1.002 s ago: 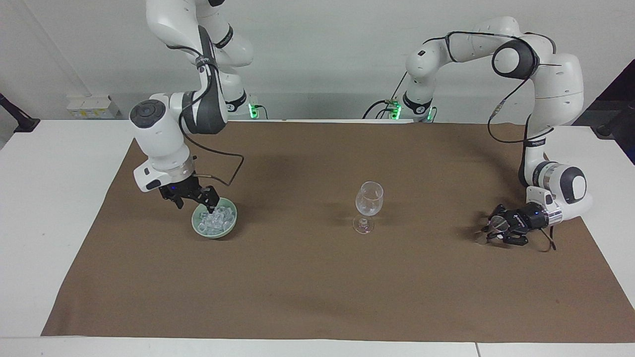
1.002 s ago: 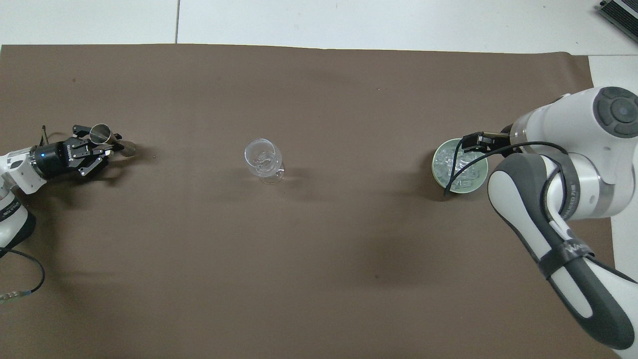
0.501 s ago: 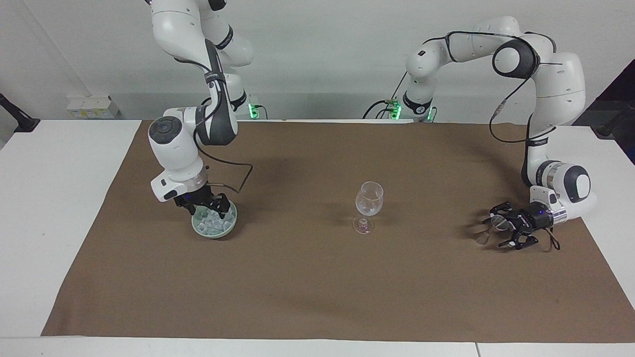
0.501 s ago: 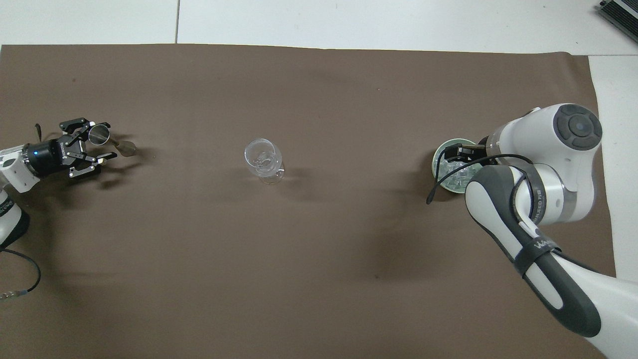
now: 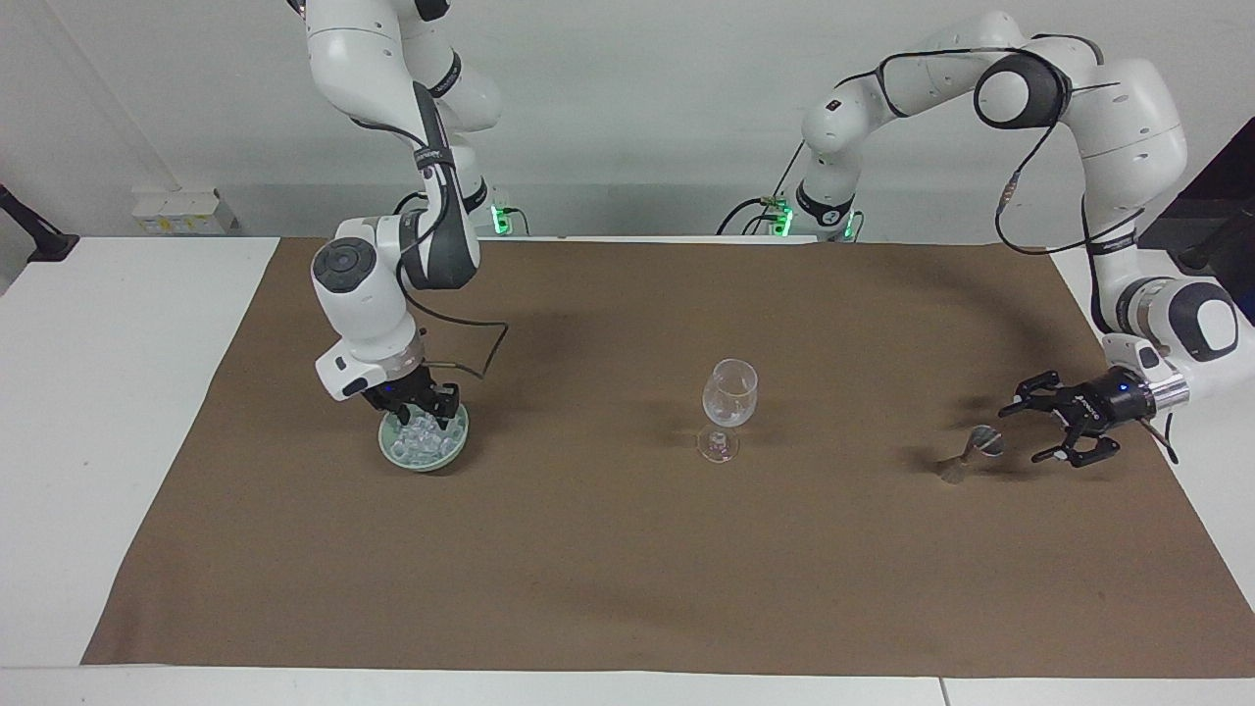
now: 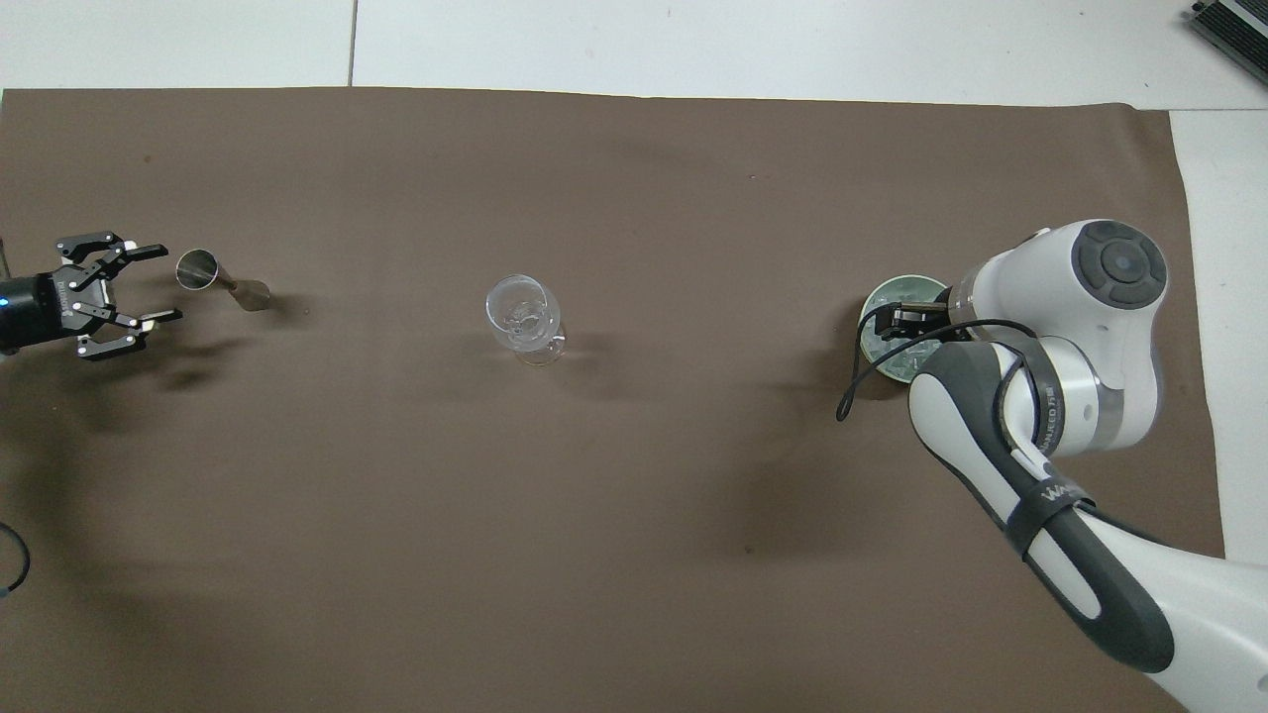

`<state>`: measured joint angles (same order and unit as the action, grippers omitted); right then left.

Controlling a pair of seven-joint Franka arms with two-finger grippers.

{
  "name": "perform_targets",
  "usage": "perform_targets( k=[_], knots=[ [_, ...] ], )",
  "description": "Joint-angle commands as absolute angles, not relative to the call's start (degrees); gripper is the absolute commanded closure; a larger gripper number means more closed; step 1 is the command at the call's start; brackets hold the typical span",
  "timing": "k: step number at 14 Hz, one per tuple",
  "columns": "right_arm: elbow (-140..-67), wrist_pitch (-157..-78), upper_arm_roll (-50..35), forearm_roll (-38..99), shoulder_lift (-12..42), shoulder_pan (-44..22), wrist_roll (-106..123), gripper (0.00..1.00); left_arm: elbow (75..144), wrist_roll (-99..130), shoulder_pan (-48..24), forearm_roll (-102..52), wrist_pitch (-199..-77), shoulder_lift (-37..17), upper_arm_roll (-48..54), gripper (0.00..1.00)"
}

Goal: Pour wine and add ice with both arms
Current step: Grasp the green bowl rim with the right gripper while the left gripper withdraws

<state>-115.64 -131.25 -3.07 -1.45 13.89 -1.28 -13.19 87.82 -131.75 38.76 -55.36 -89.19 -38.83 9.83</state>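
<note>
- The right arm's black two-finger gripper (image 5: 424, 417) is dipped into the small pale green round bowl (image 5: 454, 446), tips down among the ice. Honestly can't tell whether its fingers are spread or pinched; the wrist hides them from above and they're buried in the cubes from the front.
- The ice (image 5: 420, 438), a heap of small clear glassy cubes, sits piled in that bowl at the right arm's end of the table.
- The left arm's black two-finger gripper (image 5: 1047, 424) hovers low over the brown mat, lying sideways, fingers spread wide with nothing between them.
- Just beside its tips, not touching, stands a small shiny metal cup with a flared foot (image 6: 220, 276), at the left arm's end of the table.
- Between bowl and metal cup, roughly mid-table, a clear stemmed wine glass (image 5: 727, 407) stands upright, well apart from both grippers.
- Everything sits on a big brown paper-like mat (image 5: 627, 569) spread over the white table (image 5: 88, 412).
</note>
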Motion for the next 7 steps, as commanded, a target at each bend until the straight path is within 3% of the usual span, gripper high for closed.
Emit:
perform_targets(
  k=[1,2,4,7],
  knots=[
    [-117.07,-132.19,-3.16,-1.93,12.66,-1.05,-13.27,0.61,88.51,-126.15,38.41,-49.32,-88.33,-33.15,8.53,0.17],
    [-116.98,-132.1,-3.16,-2.28,12.66,-0.79,-13.36,0.78,88.77,-123.34,38.06,-48.26,-88.42,-31.57,8.53,0.17],
    [-117.07,-132.01,-3.16,-2.37,12.22,-0.53,-13.36,0.97,89.21,-117.89,35.7,-46.33,-89.29,-27.44,8.35,0.17],
    [-115.85,-130.7,-3.16,-2.37,11.25,-0.35,-13.45,1.0,89.03,-101.83,29.9,-40.35,-91.49,-20.76,8.35,0.17]
  ],
)
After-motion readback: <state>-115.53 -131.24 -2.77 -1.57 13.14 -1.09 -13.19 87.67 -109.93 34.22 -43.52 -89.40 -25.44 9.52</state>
